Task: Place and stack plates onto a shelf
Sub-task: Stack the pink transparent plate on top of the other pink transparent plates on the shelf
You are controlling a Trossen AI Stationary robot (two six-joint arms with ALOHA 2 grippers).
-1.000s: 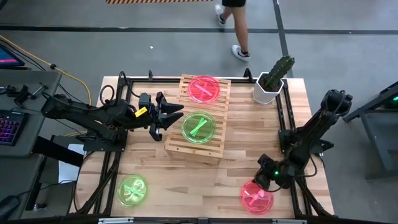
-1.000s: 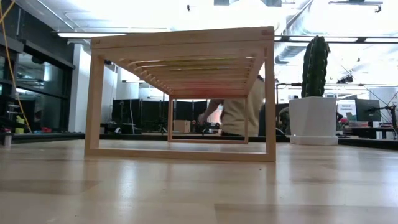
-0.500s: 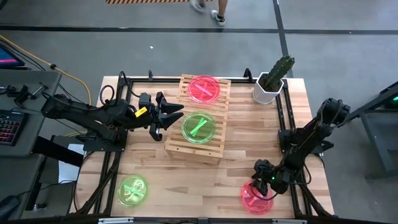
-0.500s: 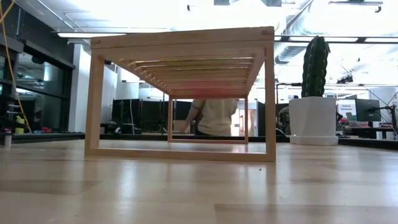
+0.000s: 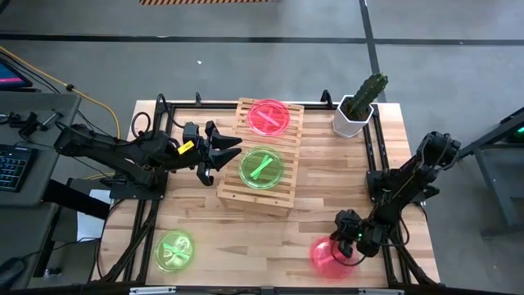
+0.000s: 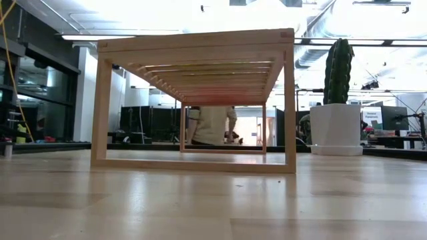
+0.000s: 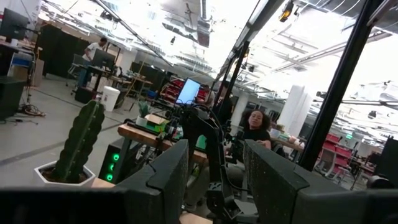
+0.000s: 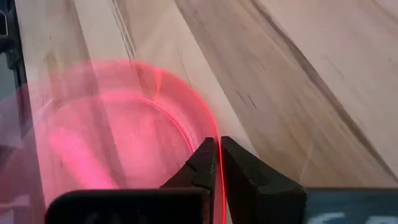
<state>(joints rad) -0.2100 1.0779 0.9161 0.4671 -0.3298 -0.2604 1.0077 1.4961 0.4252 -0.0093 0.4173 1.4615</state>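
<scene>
The shelf (image 5: pixel 260 156), a pale slatted wooden rack, stands mid-table with a pink plate (image 5: pixel 268 116) on its far end and a green plate (image 5: pixel 262 167) on its near end. Another green plate (image 5: pixel 174 250) lies flat on the table at the near left. A second pink plate (image 5: pixel 327 256) is at the near right, and my right gripper (image 5: pixel 341 246) is shut on it. My left gripper (image 5: pixel 228 152) hovers open just left of the shelf with nothing between its fingers (image 7: pixel 174 174). My right gripper pinches the pink plate's raised rim (image 8: pixel 218 144) on the plate's far side, one finger (image 8: pixel 204 163) over the plate's inside and the other (image 8: pixel 237 163) outside it. The fingers slant down from the table's right. I cannot tell whether the plate is off the table.
A white pot with a cactus (image 5: pixel 357 110) stands at the far right corner, right of the shelf. In the low view the shelf's frame (image 6: pixel 193 100) fills the middle, with the pot (image 6: pixel 335 127) to its right. Bare tabletop (image 5: pixel 254 242) lies between the two near plates.
My right gripper has moved a little toward the table's near edge, down onto the near-right pink plate. That plate now sits slightly farther toward the table's left edge than before and looks blurred. A person has walked across beyond the far edge.
</scene>
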